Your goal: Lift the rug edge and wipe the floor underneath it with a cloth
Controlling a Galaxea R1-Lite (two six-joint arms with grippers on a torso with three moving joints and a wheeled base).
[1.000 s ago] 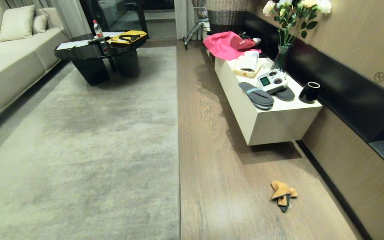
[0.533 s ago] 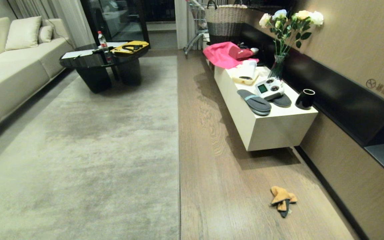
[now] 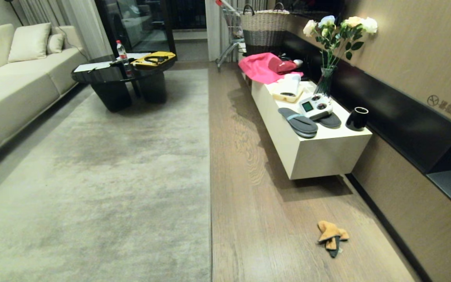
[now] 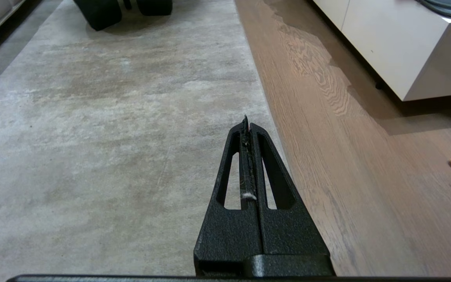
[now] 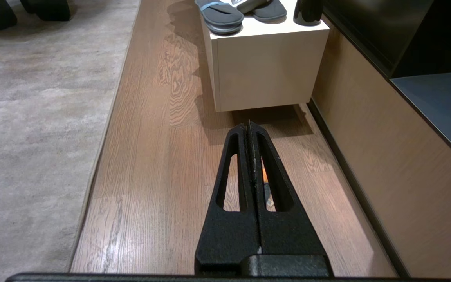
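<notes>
Only our head camera had tilted upward, small orange-yellow cloth (image 3: pixel 332 234) lay unmoved on wood-grain plank floor (image 3: pixel 257 203), right of pale grey-beige rug edge (image 3: pixel 209 188), our left gripper (image 4: pixel 248 124) and right gripper (image 5: pixel 249 126) pinched closed, empty.

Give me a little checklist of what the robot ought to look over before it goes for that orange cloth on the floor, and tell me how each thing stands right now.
1. Cloth findable: lies crumpled on the wood floor, apart from the rug. Ok.
2. Path to the cloth: bare boards around it, the white cabinet stands farther back. Ok.
3. Right gripper ready to grasp: fingers pressed shut, holding nothing. Not ok, must open first.
4. Left gripper free for the rug: shut, holding nothing, over the rug edge. Not ok, must open.
5. Rug edge lying flat, not yet lifted. Ok.
6. Dirt under the rug: hidden. Cannot tell.
</notes>
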